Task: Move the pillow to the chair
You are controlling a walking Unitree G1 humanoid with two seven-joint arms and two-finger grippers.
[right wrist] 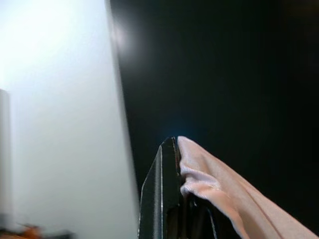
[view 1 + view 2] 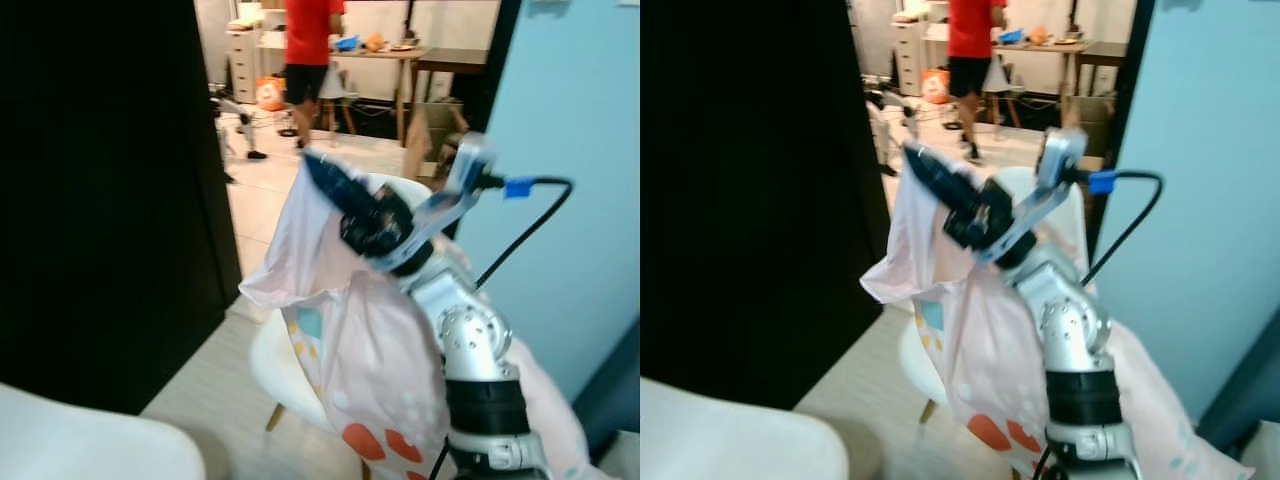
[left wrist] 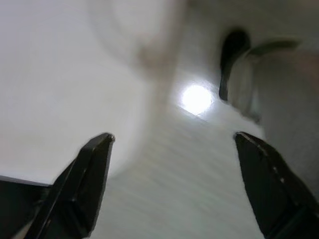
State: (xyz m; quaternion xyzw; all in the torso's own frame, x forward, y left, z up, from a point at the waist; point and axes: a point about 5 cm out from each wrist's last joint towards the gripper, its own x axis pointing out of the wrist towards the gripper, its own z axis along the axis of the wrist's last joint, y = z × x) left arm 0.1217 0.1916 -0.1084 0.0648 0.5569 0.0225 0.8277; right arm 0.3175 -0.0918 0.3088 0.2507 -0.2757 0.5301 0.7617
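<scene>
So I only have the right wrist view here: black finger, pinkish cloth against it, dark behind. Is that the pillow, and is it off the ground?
Observer: Yes. The right gripper holds the pillow by a corner, raised in the air.
Operator: Is a chair close?
Observer: A white chair stands right behind the hanging pillow.
Operator: And the left arm?
Observer: The left gripper is open, pointing at pale floor.
Operator: Anyone around?
Observer: A person in a red top stands in the far room.

A person (image 2: 308,55) in a red shirt stands by a wooden table (image 2: 405,58); a black panel (image 2: 100,200) is near, beside a pale blue wall (image 2: 570,250)
</scene>
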